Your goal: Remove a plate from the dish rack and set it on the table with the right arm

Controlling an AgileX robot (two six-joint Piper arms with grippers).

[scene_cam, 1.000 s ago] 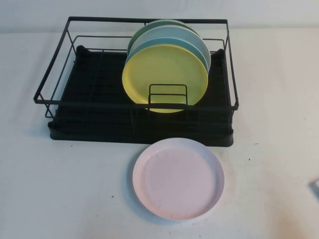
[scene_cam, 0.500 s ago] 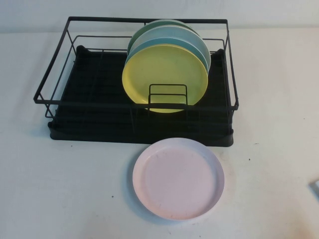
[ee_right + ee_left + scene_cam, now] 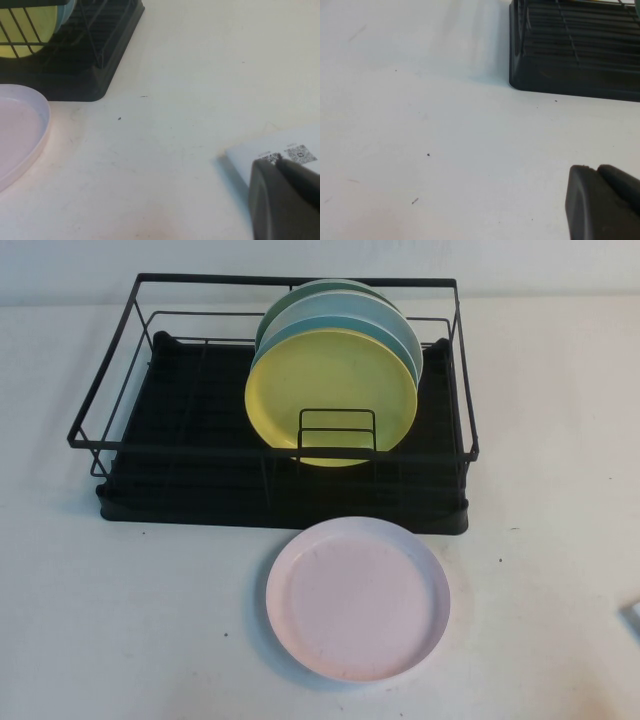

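Left tool [image 3: 602, 202] first: hangs low over bare bench [image 3: 120, 620], holding nothing visible. Fully shut, though only a black chunk of it pokes into the left wrist view. Ahead of it and a bit off to one side, one corner of the dish rack [image 3: 180, 510] tray, and no plate anywhere in that shot.

Then the middle stuff. Yellow plate [image 3: 330, 390] and light blue plate [image 3: 400, 330] standing on edge in the rack slots. Pink plate [image 3: 357, 598] lying flat and face up on the bench, just in front of the rack's front edge, outside it. Looks like job basically done, by my read.

Right tool [image 3: 285, 200] last: same deal, only a black lump in its own camera, but fully shut, and nothing visibly in its hold. Sits right over a white card [image 3: 280, 150] with little QR codes. From this tool, pink plate lies well ahead and across, next to the rack corner. Round, so no long axis to line up with. Clearly the nearer arm, as only its camera catches the plate.

Worth noting: high view shows the whole plate and rack but neither tool. Wrist views show the tools but only a slice of plate.
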